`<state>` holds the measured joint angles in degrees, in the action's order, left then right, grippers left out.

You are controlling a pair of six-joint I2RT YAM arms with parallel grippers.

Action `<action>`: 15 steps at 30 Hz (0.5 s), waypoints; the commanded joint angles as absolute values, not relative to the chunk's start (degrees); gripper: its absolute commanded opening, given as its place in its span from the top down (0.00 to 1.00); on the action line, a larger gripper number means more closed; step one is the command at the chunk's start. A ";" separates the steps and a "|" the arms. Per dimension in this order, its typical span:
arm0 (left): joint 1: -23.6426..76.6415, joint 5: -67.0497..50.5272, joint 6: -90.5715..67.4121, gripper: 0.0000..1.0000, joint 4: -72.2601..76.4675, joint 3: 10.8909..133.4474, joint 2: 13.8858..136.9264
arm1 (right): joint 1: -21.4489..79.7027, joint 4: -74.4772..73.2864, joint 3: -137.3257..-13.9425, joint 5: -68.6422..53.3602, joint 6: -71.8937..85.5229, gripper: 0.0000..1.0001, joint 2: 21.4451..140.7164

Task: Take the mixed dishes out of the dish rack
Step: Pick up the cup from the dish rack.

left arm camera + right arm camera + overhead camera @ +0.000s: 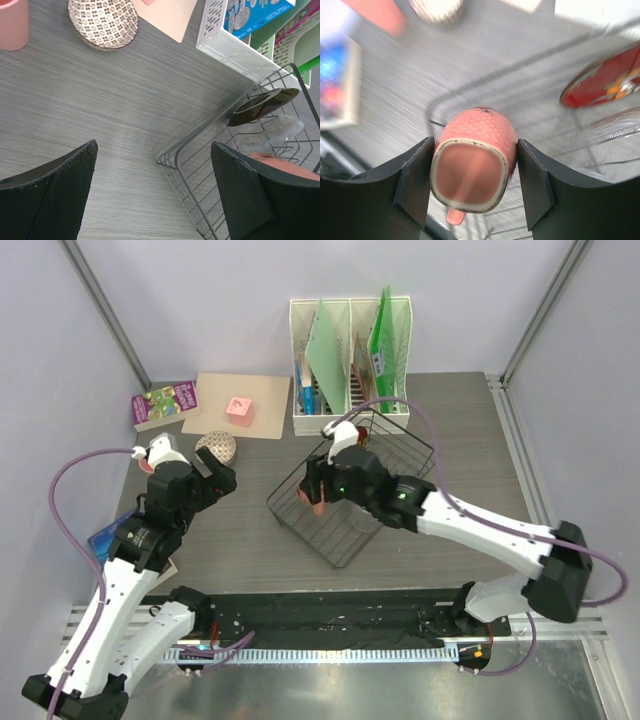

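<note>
My right gripper (472,172) is shut on a salmon-pink dotted cup (475,150), one finger on each side, its base toward the camera and its handle at the bottom of the view. It hangs over the left part of the black wire dish rack (392,436). A red flowered plate (605,80) and a clear glass (615,130) stand further in the rack. From above, the right gripper (318,492) is over the rack's left corner. My left gripper (155,170) is open and holds nothing, over bare table just left of the rack's corner (172,157). Another pink cup (12,22) stands on the table beyond it.
A patterned bowl (215,447) sits near the left gripper (215,478). Behind the rack stands a white file holder (350,370). A tan board with a pink cube (240,407) and a book (165,403) lie at the back left. A blue book (108,537) lies at the left edge.
</note>
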<state>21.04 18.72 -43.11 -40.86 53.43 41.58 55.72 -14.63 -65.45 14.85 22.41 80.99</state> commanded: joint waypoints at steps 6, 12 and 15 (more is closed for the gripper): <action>21.36 0.29 -47.18 0.07 -22.35 47.56 40.52 | 50.64 8.83 -51.89 4.76 31.28 0.99 58.20; 21.27 -15.89 -55.17 0.07 -4.24 42.46 39.82 | 38.87 24.39 -44.22 -13.25 44.80 0.99 54.93; 21.36 -21.34 -59.66 0.06 7.44 38.33 39.73 | 36.13 35.19 -39.83 -18.80 52.02 0.99 55.54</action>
<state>21.06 -9.54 -52.45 -11.90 41.50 40.75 39.11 13.30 -42.85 -6.72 39.81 55.86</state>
